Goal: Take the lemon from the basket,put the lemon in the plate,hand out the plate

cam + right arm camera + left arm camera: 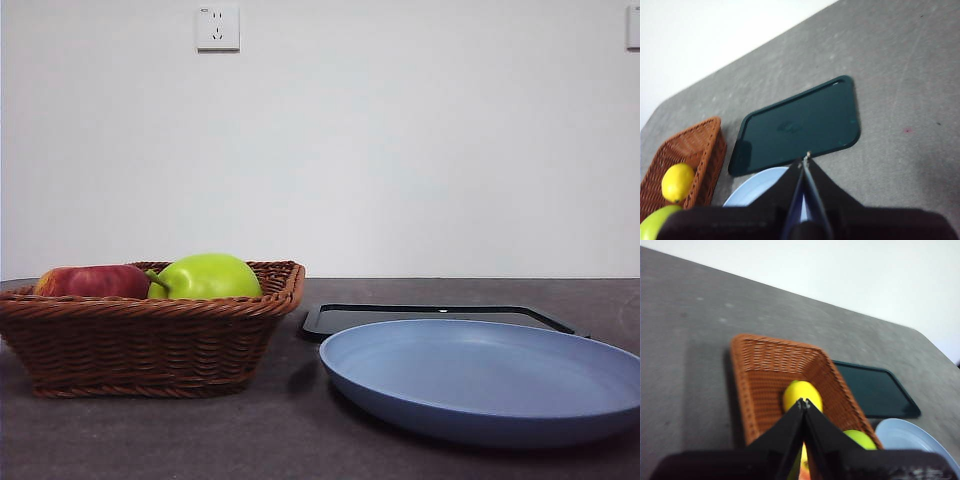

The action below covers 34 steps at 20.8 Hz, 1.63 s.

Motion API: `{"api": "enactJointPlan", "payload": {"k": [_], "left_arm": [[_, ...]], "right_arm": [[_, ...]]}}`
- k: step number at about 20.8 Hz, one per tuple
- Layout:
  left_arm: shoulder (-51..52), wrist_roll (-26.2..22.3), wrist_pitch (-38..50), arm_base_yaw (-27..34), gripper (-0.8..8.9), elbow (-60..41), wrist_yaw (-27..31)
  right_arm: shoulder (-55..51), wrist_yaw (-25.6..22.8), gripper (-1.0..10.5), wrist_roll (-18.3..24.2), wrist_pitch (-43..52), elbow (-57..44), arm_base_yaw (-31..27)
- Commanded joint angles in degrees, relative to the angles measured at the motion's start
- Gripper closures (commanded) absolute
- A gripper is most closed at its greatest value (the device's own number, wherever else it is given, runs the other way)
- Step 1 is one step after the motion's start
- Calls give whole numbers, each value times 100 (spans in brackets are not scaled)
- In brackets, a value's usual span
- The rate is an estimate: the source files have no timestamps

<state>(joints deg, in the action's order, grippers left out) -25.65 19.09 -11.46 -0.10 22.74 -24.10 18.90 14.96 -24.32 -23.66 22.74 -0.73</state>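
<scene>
The brown wicker basket (pixel 150 335) stands at the left of the table. The lemon (pixel 801 394) lies in it, seen in the left wrist view and in the right wrist view (pixel 677 182); the front view hides it behind the basket's rim. The light blue-grey plate (pixel 485 375) sits empty at the right, partly shown in the wrist views (pixel 912 440) (pixel 760 187). My left gripper (pixel 803 402) is shut and empty, raised short of the basket (pixel 782 380). My right gripper (pixel 806 159) is shut and empty, raised short of the plate. Neither arm shows in the front view.
A green stemmed fruit (pixel 205 277) and a red apple (pixel 92 281) also lie in the basket. A flat black tray (pixel 430 318) lies behind the plate, also in the right wrist view (pixel 797 125). A wall socket (pixel 218 28) is on the white wall.
</scene>
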Motion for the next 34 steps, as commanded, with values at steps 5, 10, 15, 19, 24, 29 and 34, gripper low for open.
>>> {"api": "enactJointPlan", "payload": {"k": [5, 10, 15, 19, 24, 29, 34], "left_arm": [[-1377, -431, -299, -146, 806, 1069, -748], [-2218, -927, -1069, -651, 806, 1891, -739], [-3346, -1110, -1285, -2413, 518, 2549, 22], [-3362, -955, -1303, -2656, 450, 2549, 308], [-3362, -815, -1303, -2732, 450, 2549, 308], [-3362, -815, -1335, -2732, 450, 2549, 308], [-3362, -815, -1384, -2732, 450, 2549, 308]], "right_arm": [[898, 367, 943, 737, -527, 754, 4], [1606, 798, 943, 1239, -1091, 1126, 35], [3327, 870, 708, 1370, -1517, 1169, 739], [4006, 400, 699, 1305, -1270, 1169, 844], [5117, 420, 705, 1060, -409, 1169, 1099], [5761, 411, 855, 914, -79, 1169, 1246], [5648, 439, 943, 914, -81, 1169, 1244]]}}
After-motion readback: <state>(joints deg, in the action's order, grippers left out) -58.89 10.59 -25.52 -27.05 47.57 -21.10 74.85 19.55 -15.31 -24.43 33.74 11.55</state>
